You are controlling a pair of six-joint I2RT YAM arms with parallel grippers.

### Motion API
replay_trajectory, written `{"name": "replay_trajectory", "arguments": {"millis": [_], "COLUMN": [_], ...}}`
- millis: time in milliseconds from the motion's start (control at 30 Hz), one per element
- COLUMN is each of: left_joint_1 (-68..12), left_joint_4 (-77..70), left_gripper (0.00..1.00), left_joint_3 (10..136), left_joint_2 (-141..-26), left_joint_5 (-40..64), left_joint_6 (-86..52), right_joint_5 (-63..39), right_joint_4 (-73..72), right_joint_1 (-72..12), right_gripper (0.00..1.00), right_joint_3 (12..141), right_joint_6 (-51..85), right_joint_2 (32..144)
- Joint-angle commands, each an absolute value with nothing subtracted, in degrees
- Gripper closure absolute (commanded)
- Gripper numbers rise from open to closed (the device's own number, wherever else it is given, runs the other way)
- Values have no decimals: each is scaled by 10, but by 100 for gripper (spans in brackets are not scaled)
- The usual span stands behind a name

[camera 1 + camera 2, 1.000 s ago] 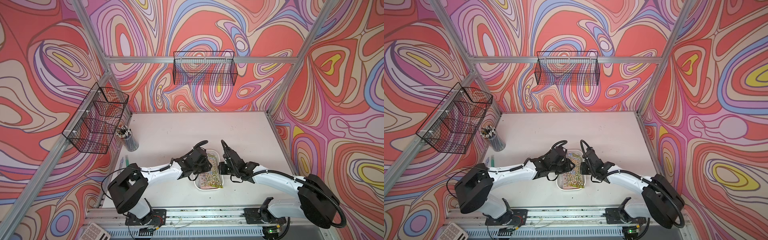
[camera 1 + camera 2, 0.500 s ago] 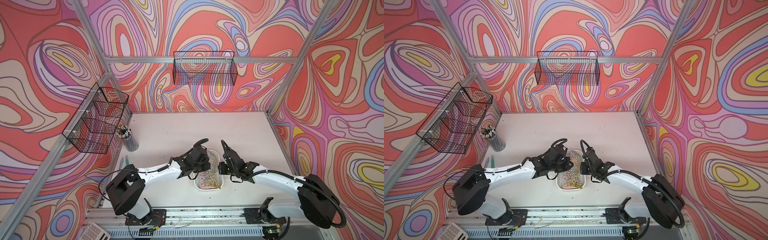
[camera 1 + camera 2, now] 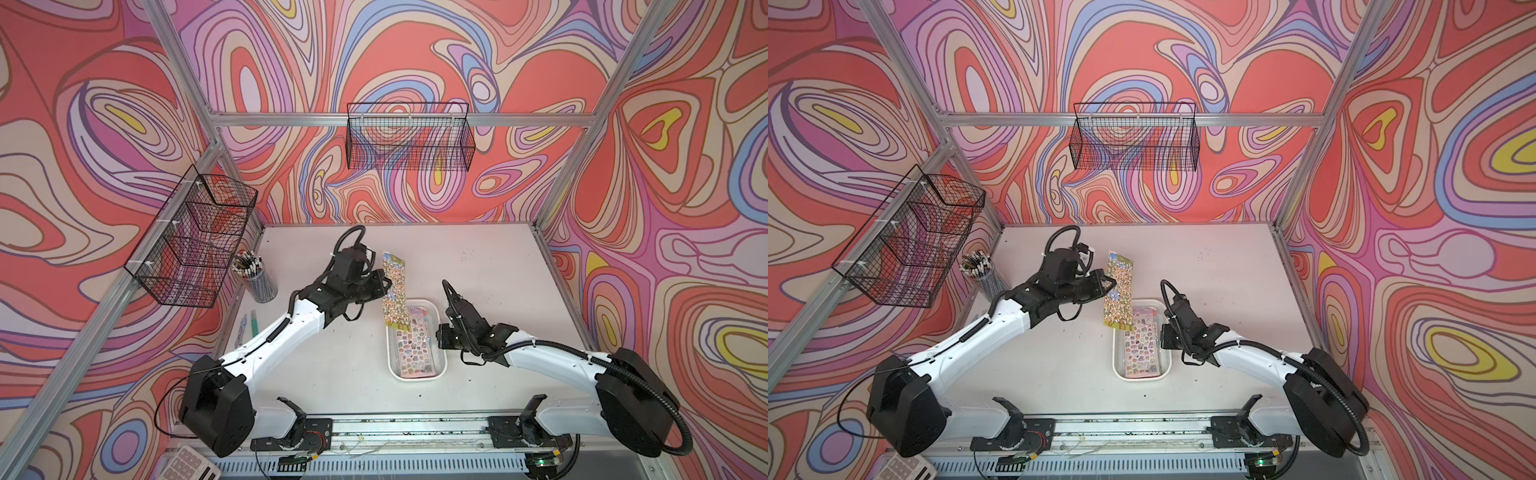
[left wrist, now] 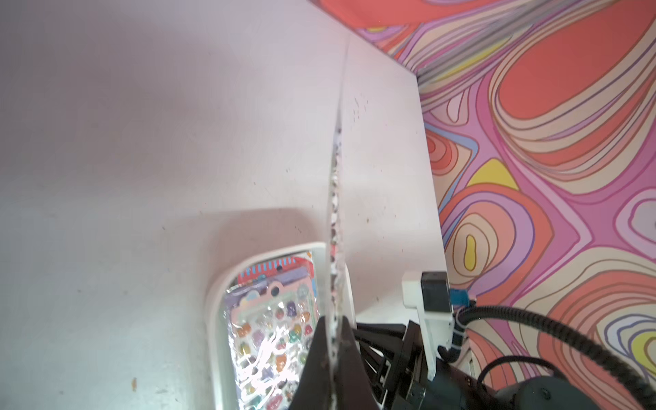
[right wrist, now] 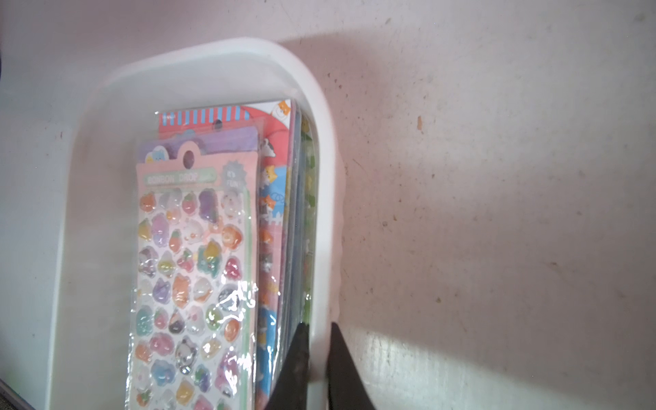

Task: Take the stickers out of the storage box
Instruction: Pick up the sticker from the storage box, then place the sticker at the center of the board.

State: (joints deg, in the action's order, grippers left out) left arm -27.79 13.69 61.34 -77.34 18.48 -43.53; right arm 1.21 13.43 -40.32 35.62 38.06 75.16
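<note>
A: Left gripper (image 3: pixel 385 286)?

B: Closed tight on one yellow-green sheet (image 3: pixel 394 291), pinched at its long edge near mid-length. The sheet is held in the air above the worktop (image 3: pixel 478 266). It shows edge-on in the left wrist view.

A: Where is the sheet relative to the box (image 3: pixel 417 377)?

B: In both top views its near end overlaps the box's far left corner, and the rest runs out past the far rim. Contact with the rim: cannot tell.

A: Right gripper (image 5: pixel 318 328)?

B: Narrow, clamped on the box's right wall, one finger inside and one outside. The box sits flat on the worktop between the two arms.

A: Rest of the stickers?

B: A stack (image 5: pixel 193 266) lies in the box, nearer the gripped wall. The top one is pink, in clear wrap, with rows of puffy little figures. Below it show a lilac header and a red-and-blue card. More edges stand against the wall, count unclear.

A: Surroundings?

B: Pen cup (image 3: pixel 257 278) at the worktop's left edge, well apart from the box. Wire baskets (image 3: pixel 409 141) hang on the back and left walls.
</note>
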Motion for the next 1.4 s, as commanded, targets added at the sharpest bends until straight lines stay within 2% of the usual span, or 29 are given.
{"name": "replay_trajectory", "arguments": {"millis": [0,233,367,567,733,833,1000,1367], "left_joint_1": [-217,-106,-69,-46,-21,-11,-8,-5], "left_joint_4": [167,188,180,243,157,157,226,299], "left_gripper": [93,96,95,95,96,96,97,97], "left_joint_3": [632,736,802,947,976,1022,1142,1280], "left_joint_2": [-793,-941,-1039,-1185,-1230,-1260,-1345,-1451], "left_joint_5": [284,365,381,363,372,366,365,349], "left_joint_6": [-346,-262,-235,-188,-242,-241,-216,-186], "right_joint_5": [16,3,-2,-9,-9,-17,-30,-36], "right_joint_4": [133,123,118,119,118,117,114,126], "right_joint_1": [-406,-406,-407,-406,-406,-406,-406,-406], "right_gripper": [89,89,89,89,89,89,89,89], "right_joint_3": [354,353,348,348,349,354,360,367], "right_joint_6": [381,375,371,363,363,361,360,356], "right_joint_2": [761,770,769,774,777,786,795,795]}}
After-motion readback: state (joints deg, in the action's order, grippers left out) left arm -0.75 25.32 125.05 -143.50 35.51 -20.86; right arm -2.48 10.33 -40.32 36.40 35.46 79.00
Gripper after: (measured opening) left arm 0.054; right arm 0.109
